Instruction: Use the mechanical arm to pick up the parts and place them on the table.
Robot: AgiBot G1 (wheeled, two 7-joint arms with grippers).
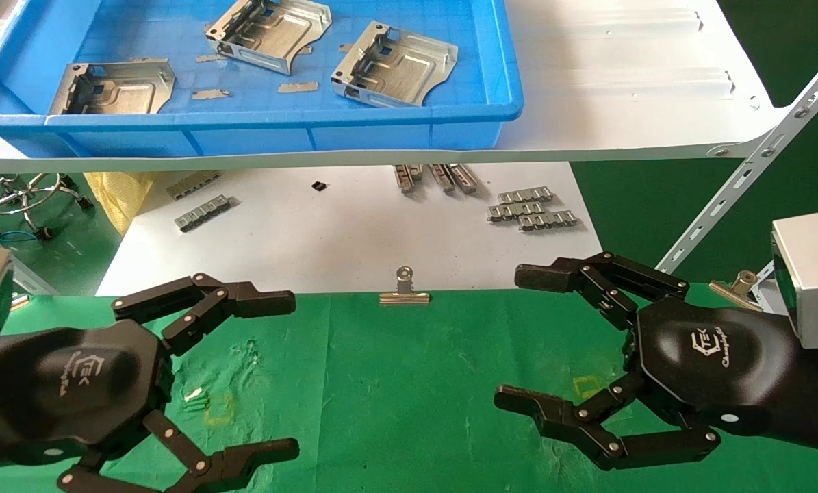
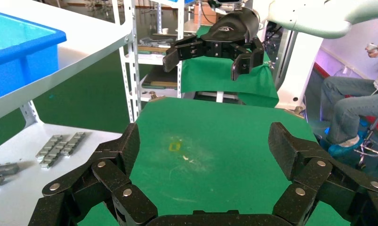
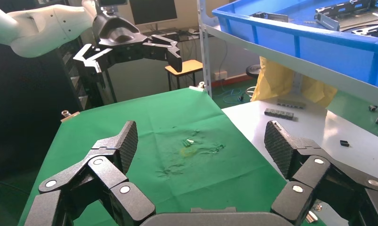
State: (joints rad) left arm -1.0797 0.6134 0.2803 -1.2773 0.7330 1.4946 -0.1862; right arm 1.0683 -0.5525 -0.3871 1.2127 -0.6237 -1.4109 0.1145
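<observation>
Both hands hover well above the green worktop (image 1: 409,397), the left hand (image 1: 231,373) at the near left, the right hand (image 1: 552,342) at the near right, each with fingers spread apart and empty. Three metal brackets (image 1: 395,65) lie in the blue tray (image 1: 278,123) on the far shelf (image 1: 621,82).

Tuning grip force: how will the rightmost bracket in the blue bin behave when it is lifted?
The bracket looks like thin folded sheet metal, so probably stiff and light. Its glossy faces may slip. It lies tilted in the bin, so it may rock or slide when touched. Both pincers, left and right, hover open over the table.
</observation>
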